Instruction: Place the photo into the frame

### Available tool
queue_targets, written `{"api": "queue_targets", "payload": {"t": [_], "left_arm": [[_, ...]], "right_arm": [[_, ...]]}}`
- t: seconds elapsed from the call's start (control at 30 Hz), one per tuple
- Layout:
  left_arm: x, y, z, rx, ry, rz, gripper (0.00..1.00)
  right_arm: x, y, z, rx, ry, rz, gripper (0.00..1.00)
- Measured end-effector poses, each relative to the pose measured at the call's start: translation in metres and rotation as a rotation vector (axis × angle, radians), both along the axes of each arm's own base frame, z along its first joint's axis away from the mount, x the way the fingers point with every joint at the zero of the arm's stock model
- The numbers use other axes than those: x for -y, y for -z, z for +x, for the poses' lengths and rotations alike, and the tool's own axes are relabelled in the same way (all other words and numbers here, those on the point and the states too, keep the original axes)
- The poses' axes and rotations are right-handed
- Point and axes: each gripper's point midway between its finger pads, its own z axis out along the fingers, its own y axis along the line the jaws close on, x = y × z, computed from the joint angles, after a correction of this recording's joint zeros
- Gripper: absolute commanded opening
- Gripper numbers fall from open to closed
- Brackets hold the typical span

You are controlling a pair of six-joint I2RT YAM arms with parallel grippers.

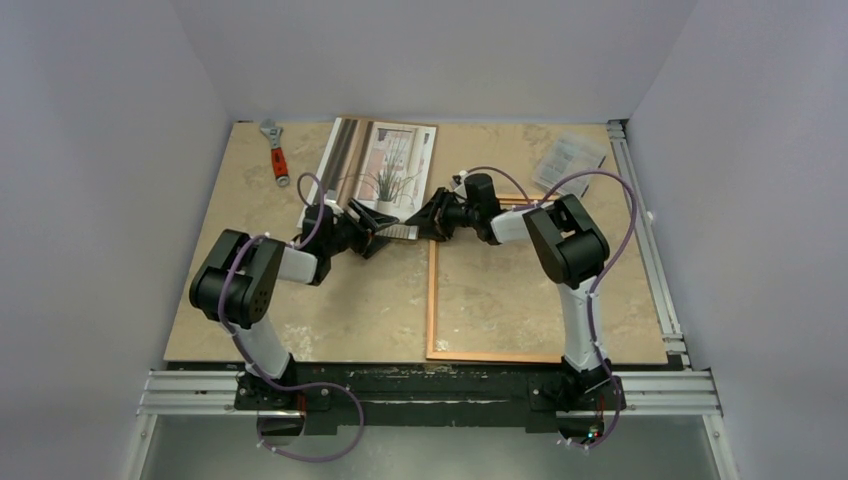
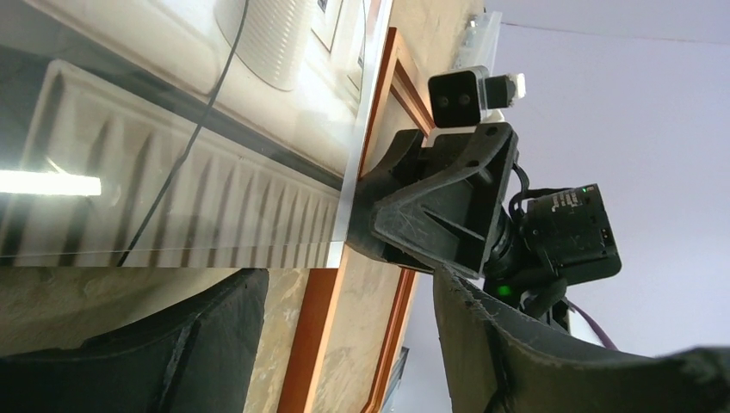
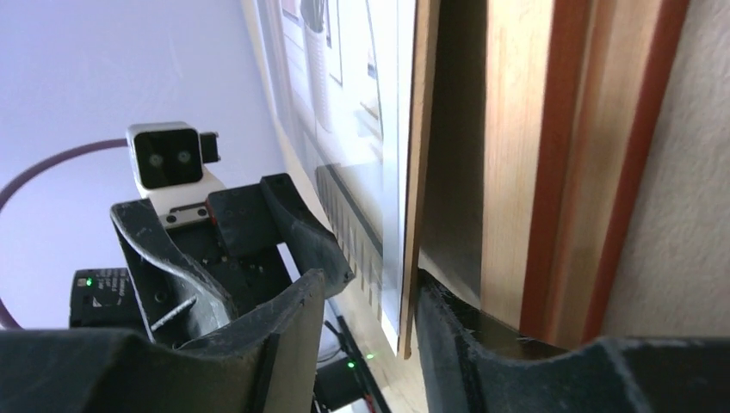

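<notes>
The photo [image 1: 385, 160] lies at the back middle of the table, picture side up, with its near right corner raised. The orange-brown frame [image 1: 432, 300] lies to its right, in front of the right arm. My left gripper [image 1: 378, 232] and right gripper [image 1: 430, 220] face each other at that corner. In the right wrist view the right gripper [image 3: 370, 292] is open with the photo's edge [image 3: 409, 258] between its jaws. One finger [image 3: 456, 335] touches the brown back. In the left wrist view the left gripper [image 2: 349, 284] is open and empty just short of the photo's corner [image 2: 331, 249]. The frame [image 2: 314, 335] shows through the gap.
A red-handled adjustable wrench [image 1: 275, 150] lies at the back left. A small clear plastic box [image 1: 570, 160] sits at the back right. A metal rail [image 1: 650, 250] runs along the table's right edge. White walls close in on three sides.
</notes>
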Motion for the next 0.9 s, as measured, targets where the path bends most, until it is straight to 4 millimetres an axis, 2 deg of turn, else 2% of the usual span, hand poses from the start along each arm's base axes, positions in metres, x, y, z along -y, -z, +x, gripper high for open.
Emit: {"api": "queue_targets", "payload": {"t": [0.17, 0.3, 0.47, 0.63, 0.8, 0.9], "left_arm": [[0.000, -0.004, -0.001, 0.008, 0.004, 0.007, 0.69], [-0.002, -0.014, -0.004, 0.031, -0.002, 0.007, 0.70], [-0.009, -0.046, -0.019, 0.108, -0.024, -0.002, 0.72], [-0.019, -0.067, -0.059, 0.122, -0.031, 0.061, 0.79], [-0.051, -0.112, -0.099, 0.208, -0.104, 0.201, 0.83], [-0.070, -0.129, -0.112, 0.224, -0.150, 0.294, 0.83]], "right_arm": [[-0.004, 0.003, 0.003, -0.029, 0.021, 0.055, 0.13], [-0.005, 0.002, 0.002, -0.034, 0.024, 0.080, 0.00], [-0.006, 0.000, -0.004, -0.025, -0.001, 0.093, 0.00], [-0.002, 0.009, -0.020, -0.024, -0.039, 0.045, 0.00], [0.002, 0.003, -0.044, -0.001, -0.111, -0.018, 0.00], [-0.003, -0.006, -0.064, 0.028, -0.172, -0.053, 0.00]]}}
